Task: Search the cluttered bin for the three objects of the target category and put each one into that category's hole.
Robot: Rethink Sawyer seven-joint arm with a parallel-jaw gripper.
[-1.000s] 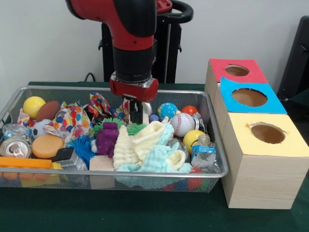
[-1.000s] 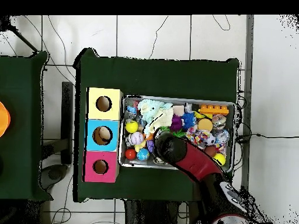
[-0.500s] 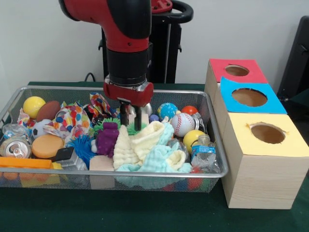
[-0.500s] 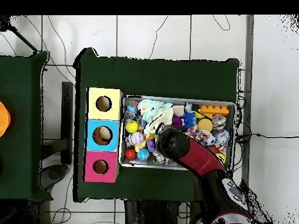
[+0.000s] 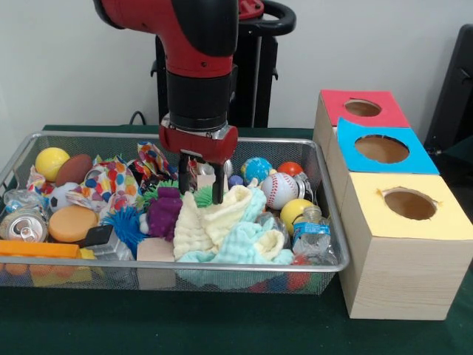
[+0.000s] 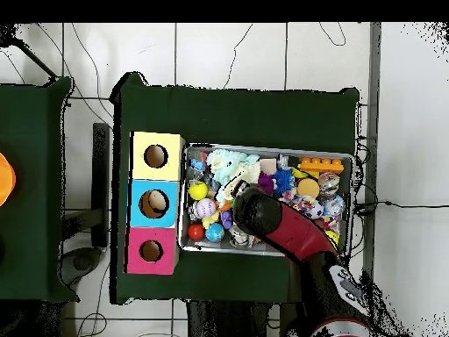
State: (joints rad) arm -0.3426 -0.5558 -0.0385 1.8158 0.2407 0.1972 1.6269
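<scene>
Front view: the gripper (image 5: 200, 181), fingers spread and holding nothing, hangs in the wire bin (image 5: 329, 222) just behind the pale washcloths (image 5: 222, 225), with the baseball (image 5: 279, 190) beside them; overhead view: the arm (image 6: 281, 230) covers the bin's (image 6: 263, 149) middle, the three boxes (image 6: 155, 203) adjoining it.

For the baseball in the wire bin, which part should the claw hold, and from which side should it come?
Grip the baseball across its widest middle, coming straight down from above. It is round and its top is uncovered, while a yellow ball, a cloth and the bin wall crowd its sides. But the open claw looks too narrow to fit over it.
</scene>
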